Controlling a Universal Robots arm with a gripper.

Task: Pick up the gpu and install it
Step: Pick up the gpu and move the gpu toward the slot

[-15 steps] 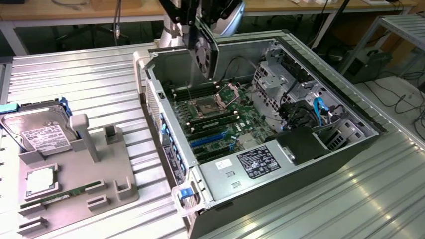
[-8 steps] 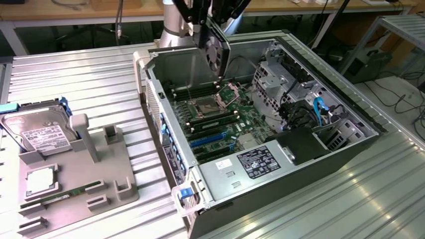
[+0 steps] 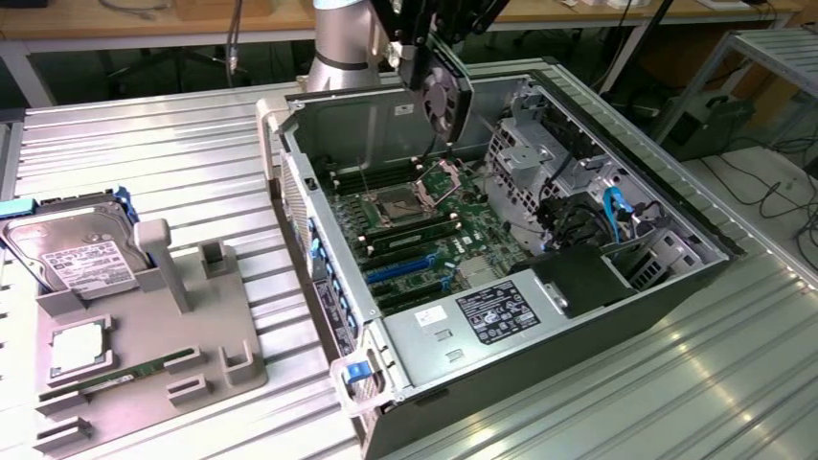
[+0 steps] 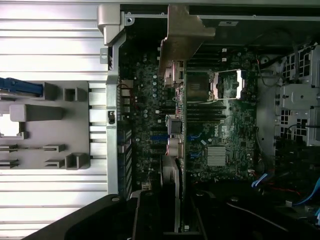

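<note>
Pick-up is judged complete. The gpu (image 3: 445, 96) is held edge-down in the gripper (image 3: 420, 59), whose pincer is closed narrowly on it, above the far end of the open computer case (image 3: 345, 125). Installation is judged outstanding: the card is clear of the motherboard (image 3: 409, 230) inside the case and no slot is engaged. The case is laid on a ribbed metal table (image 3: 153, 163). A grey fixture (image 3: 128, 383) with a hard drive (image 3: 77, 259) is noted beside the case, at the exterior view's left. Wooden benches (image 3: 153, 19) are noted beyond the case.
</note>
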